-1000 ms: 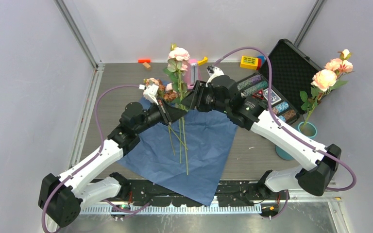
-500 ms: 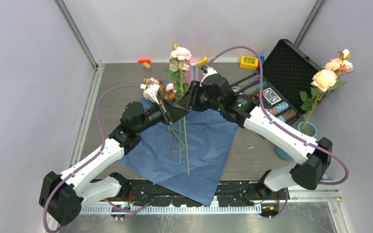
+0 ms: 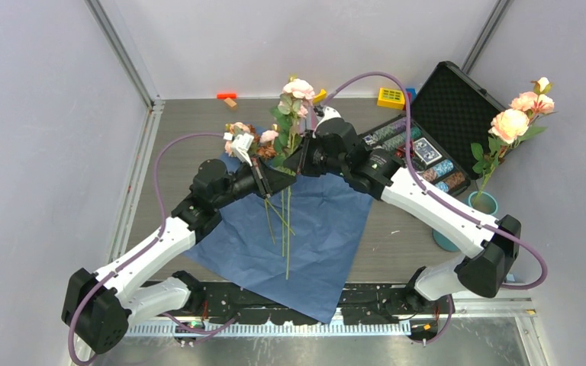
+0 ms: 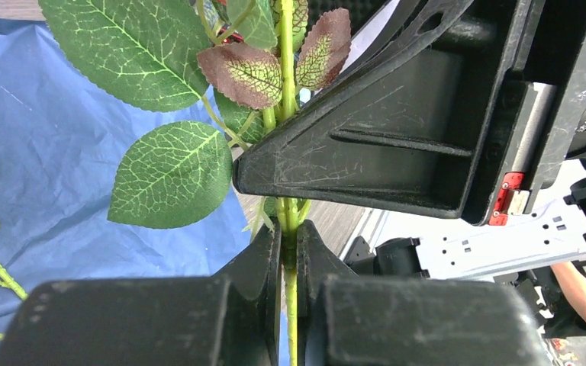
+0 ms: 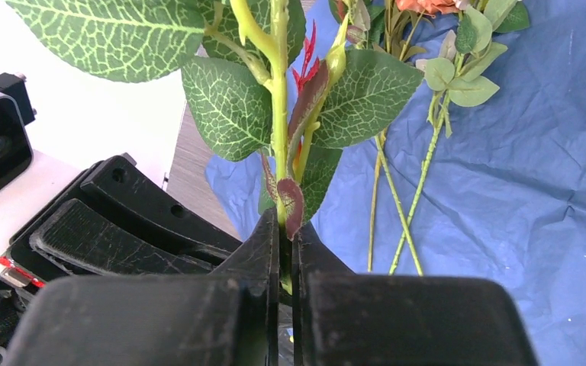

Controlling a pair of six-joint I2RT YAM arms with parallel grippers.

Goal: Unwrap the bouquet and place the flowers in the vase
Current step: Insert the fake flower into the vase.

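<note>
Table (image 3: 191,114) carries blue paper (image 3: 328,221), black case (image 3: 458,107), teal vase (image 3: 492,206).

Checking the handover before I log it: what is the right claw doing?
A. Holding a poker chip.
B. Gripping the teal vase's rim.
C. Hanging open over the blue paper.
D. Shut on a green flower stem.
D: in the right wrist view, the right claw has its jaws pinched tight on the flower stem.

We see the paper (image 3: 320,229) spread at the centre of the table (image 3: 191,130) with loose stems (image 3: 269,221) lying on it, the open case (image 3: 458,107) at two o'clock, and the vase (image 3: 472,203) at three o'clock with flowers (image 3: 513,122) standing in it.
</note>
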